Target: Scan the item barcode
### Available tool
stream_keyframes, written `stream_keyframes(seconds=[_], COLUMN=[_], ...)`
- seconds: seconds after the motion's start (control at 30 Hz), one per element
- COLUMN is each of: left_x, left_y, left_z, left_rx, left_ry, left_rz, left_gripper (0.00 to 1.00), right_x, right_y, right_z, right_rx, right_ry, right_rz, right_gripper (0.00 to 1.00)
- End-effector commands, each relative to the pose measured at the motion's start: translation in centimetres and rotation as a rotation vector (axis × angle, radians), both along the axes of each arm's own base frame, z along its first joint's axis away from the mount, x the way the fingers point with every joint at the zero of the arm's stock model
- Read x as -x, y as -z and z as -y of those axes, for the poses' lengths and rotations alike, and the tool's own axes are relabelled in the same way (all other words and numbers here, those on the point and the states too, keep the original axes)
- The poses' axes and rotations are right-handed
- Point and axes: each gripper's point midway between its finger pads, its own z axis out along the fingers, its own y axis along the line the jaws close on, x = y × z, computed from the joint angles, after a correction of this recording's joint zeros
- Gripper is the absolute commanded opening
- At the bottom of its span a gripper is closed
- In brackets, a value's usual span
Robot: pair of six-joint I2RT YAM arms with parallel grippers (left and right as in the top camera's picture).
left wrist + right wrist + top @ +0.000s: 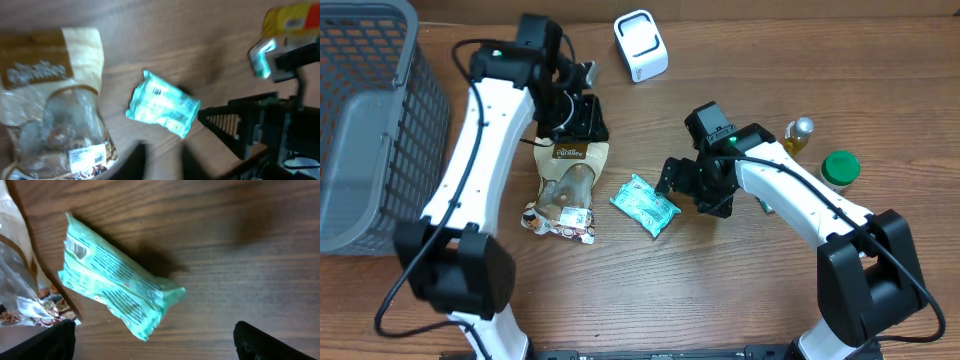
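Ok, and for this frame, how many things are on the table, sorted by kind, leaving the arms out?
Soft packets: 2, the snack bag and the teal packet
Bottles and jars: 2, the small yellow bottle and the green-lidded container
Scanners: 1, the white scanner
Baskets: 1, the grey basket
Other items: 1, the teal and silver item partly under the right arm
Total: 7

A teal packet (162,110) lies tilted on the wooden table (200,45), its barcode (157,91) facing up. A brown and clear snack bag (50,100) lies left of it. The black right gripper (227,117) stands just beside its right end.
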Motion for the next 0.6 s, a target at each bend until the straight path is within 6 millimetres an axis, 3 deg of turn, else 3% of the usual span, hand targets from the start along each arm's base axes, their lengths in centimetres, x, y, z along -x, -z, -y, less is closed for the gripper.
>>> stream_keyframes(seconds=[0.0, 0.13, 0.3, 0.37, 0.57], left_x=[1.0, 2.2, 3.5, 3.8, 4.1], left_y=[3.6, 7.8, 11.5, 12.5, 14.2], left_z=[2.3, 4.8, 6.4, 6.6, 5.9], left_rx=[-0.021, -0.074, -0.108, -0.12, -0.172], left_ry=[0.081, 0.153, 0.19, 0.2, 0.204], left_rz=[-0.103, -0.194, -0.29, -0.314, -0.349], left_gripper=[0.04, 0.04, 0.04, 0.04, 0.04], right_x=[0.3, 0.8, 1.1, 0.8, 0.3], right_y=[-0.2, 0.4, 1.5, 1.9, 2.3], right_z=[-0.1, 0.2, -0.2, -0.7, -0.9], right_rx=[-0.006, 0.001, -0.032, -0.061, -0.075], right_ry=[-0.006, -0.006, -0.007, -0.011, -0.012], right_rz=[-0.006, -0.022, -0.019, 0.002, 0.031], right_gripper=[0.89, 0.68, 0.31, 0.22, 0.13])
